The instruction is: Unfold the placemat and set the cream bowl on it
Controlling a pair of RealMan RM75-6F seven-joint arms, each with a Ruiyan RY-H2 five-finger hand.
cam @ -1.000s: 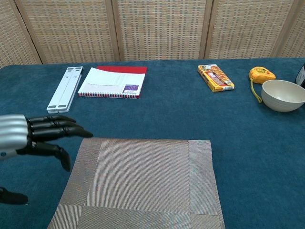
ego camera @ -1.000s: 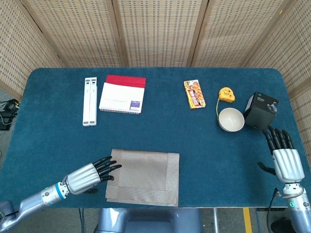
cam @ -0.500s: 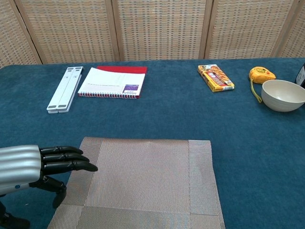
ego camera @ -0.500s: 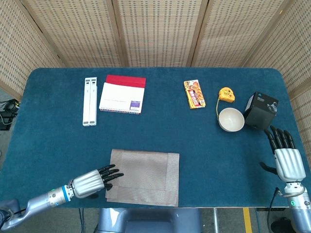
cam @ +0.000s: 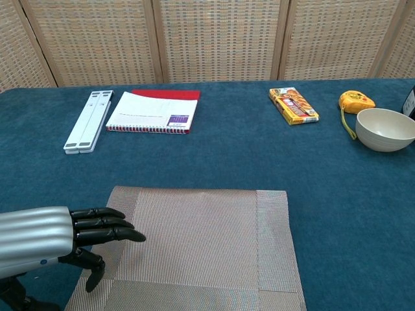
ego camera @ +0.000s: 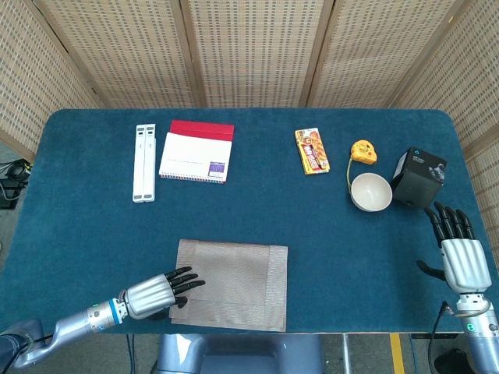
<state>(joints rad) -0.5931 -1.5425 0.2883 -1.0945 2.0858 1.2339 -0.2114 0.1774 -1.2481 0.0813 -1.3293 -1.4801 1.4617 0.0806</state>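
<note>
The folded grey-brown placemat (ego camera: 232, 284) (cam: 194, 249) lies flat at the table's near edge, left of centre. My left hand (ego camera: 156, 292) (cam: 58, 236) hovers over its near left corner, fingers stretched out and slightly apart, thumb tucked below, holding nothing. The cream bowl (ego camera: 370, 192) (cam: 386, 129) stands upright at the far right, beside a black box. My right hand (ego camera: 458, 249) hovers open near the right edge, fingers straight and pointing away from me, a short way in front of the bowl.
A black box (ego camera: 419, 177) stands right of the bowl; a yellow tape measure (ego camera: 362, 150) lies just behind it. An orange snack packet (ego camera: 312, 150), a red-edged notebook (ego camera: 196, 150) and a white folded stand (ego camera: 144, 173) lie along the back.
My left hand has slid toward the near edge and rightward, its fingertips now over the placemat's near left corner. The right hand has barely moved. Placemat and bowl are unmoved.
</note>
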